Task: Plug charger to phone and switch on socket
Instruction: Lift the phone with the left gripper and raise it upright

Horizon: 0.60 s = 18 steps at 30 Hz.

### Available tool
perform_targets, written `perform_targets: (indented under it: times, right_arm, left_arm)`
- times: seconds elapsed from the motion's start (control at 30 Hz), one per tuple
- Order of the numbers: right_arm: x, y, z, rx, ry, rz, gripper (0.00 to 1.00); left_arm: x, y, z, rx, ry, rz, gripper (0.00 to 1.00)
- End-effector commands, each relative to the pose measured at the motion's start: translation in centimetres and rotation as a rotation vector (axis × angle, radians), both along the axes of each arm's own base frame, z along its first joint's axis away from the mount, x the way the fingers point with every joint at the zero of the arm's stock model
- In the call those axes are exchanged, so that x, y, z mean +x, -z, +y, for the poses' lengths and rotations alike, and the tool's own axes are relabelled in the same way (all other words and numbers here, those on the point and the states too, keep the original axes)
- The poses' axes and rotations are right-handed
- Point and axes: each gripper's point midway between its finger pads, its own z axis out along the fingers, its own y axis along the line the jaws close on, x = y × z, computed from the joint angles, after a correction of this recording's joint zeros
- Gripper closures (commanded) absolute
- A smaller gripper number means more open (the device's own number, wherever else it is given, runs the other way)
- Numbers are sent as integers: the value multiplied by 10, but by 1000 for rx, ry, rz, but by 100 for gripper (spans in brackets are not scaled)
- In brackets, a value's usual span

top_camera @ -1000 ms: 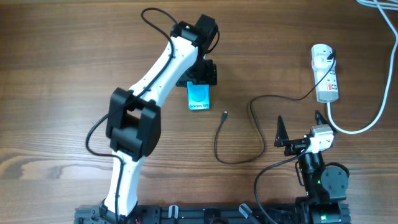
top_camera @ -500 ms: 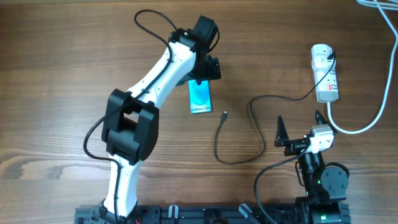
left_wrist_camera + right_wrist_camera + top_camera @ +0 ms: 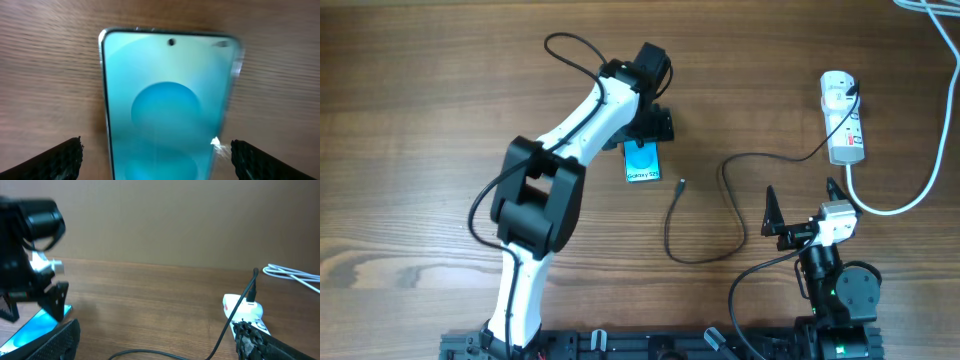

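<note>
The left tool [image 3: 159, 159], spread wide, straddles the phone [image 3: 640, 163] lying flat on the table [image 3: 410, 120], seemingly to grip it; the charger [image 3: 700, 258] tip waits just beside, the socket [image 3: 844, 130] well apart, the right tool [image 3: 801, 195] also parted

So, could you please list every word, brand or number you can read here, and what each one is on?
"Galaxy S25": white label strip on the phone, overhead view.
Red markings on the power strip: too small to read.
Both wrist views: no readable text.
</note>
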Motion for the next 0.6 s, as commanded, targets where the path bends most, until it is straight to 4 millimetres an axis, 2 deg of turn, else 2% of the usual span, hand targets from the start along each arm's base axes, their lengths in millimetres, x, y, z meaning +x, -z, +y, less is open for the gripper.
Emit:
perform_targets:
  times: [0.0, 0.2, 0.3, 0.4, 0.43, 0.5, 0.57]
  right_arm:
    - [0, -2, -3, -13, 17, -11, 0]
    - [0, -2, -3, -13, 17, -11, 0]
    - [0, -2, -3, -13, 17, -11, 0]
    - [0, -2, -3, -13, 17, -11, 0]
    - [0, -2, -3, -12, 17, -11, 0]
    - [0, -2, -3, -13, 17, -11, 0]
    - [0, -2, -3, -13, 17, -11, 0]
  left_arm:
    - [-9, 29, 0, 26, 23, 60, 0]
    - [-10, 35, 1, 37, 24, 66, 2]
    - [-11, 35, -1, 37, 28, 66, 16]
    - [-11, 35, -1, 38, 28, 67, 23]
    - [-11, 35, -1, 38, 28, 67, 22]
    - [-13, 35, 0, 40, 28, 72, 13]
    - [-15, 36, 1, 45, 28, 81, 17]
